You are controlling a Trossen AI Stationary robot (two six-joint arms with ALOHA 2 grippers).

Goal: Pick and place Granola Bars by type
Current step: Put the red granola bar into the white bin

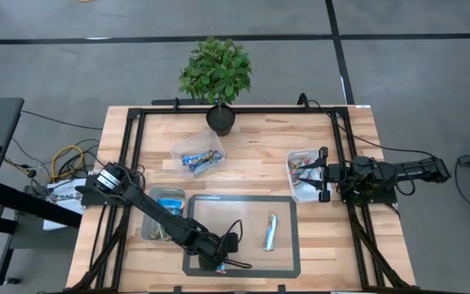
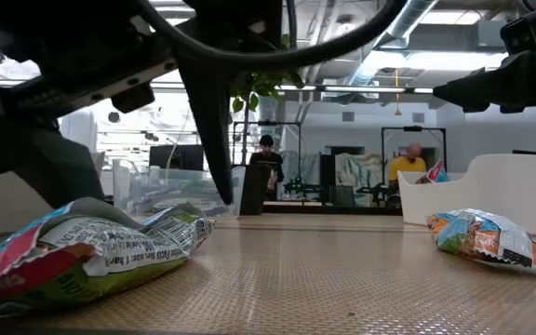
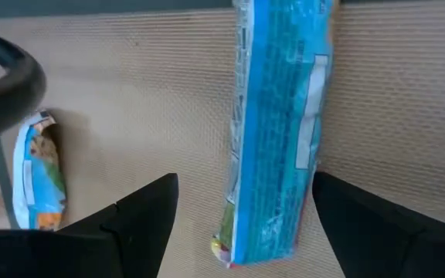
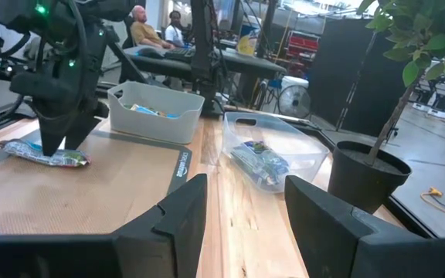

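On the grey mat (image 1: 243,214), near its six-o'clock edge toward the seven-o'clock corner, sits my left gripper (image 1: 219,260), fingers spread wide and straddling a bar without pinching it. Item one: a blue-wrapped granola bar (image 3: 276,131), lying flat between my two fingers (image 3: 141,224), nothing yet clenched. Item two: a second bar (image 1: 270,232), loose on the mat at about three o'clock from my claw, well apart. Item three: three bins, at twelve o'clock (image 1: 198,153), at nine (image 1: 161,214), and at two (image 1: 303,173), each already holding wrappers. Item four: my right gripper (image 1: 323,173), released and empty, waiting over the two-o'clock bin. Step in hand, as I judge it: the pick. Next call: close squarely on the wrapper, lift clear, carry to the bin of matching type.
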